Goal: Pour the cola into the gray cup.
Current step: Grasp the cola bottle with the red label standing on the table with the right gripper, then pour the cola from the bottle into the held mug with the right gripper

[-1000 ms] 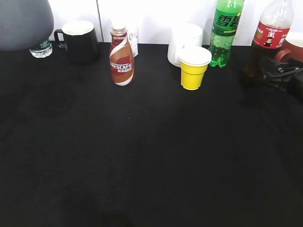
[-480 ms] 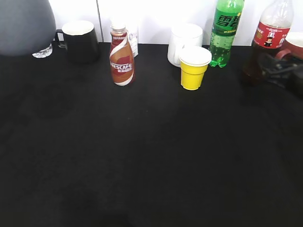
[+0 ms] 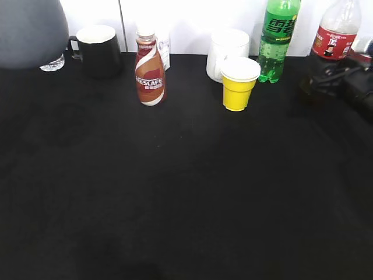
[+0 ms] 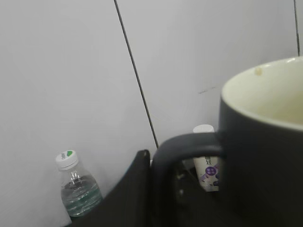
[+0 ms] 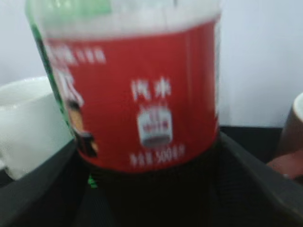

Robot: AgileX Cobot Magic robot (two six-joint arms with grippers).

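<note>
The cola (image 3: pixel 333 41) stands at the far right back of the black table; it fills the right wrist view (image 5: pixel 142 94), blurred, with a red label over dark liquid. My right gripper (image 3: pixel 333 81) has a finger on each side of the bottle's dark lower part (image 5: pixel 147 189) and is still open. The gray cup (image 3: pixel 29 26) hangs large at the top left, off the table. In the left wrist view its body (image 4: pixel 265 165) and loop handle (image 4: pixel 189 142) are close up. My left gripper (image 4: pixel 161 194) is shut on the handle.
Along the back stand a water bottle (image 3: pixel 52 63), a black mug (image 3: pixel 99 49), a Nescafe bottle (image 3: pixel 150 73), a white cup (image 3: pixel 227 49), a yellow cup (image 3: pixel 239 84) and a green soda bottle (image 3: pixel 278 41). A reddish-brown mug (image 5: pixel 291 142) stands right of the cola.
My right gripper has moved up and inward around the cola and now covers most of the reddish-brown mug. The gray cup has shifted slightly, covering more of the water bottle.
</note>
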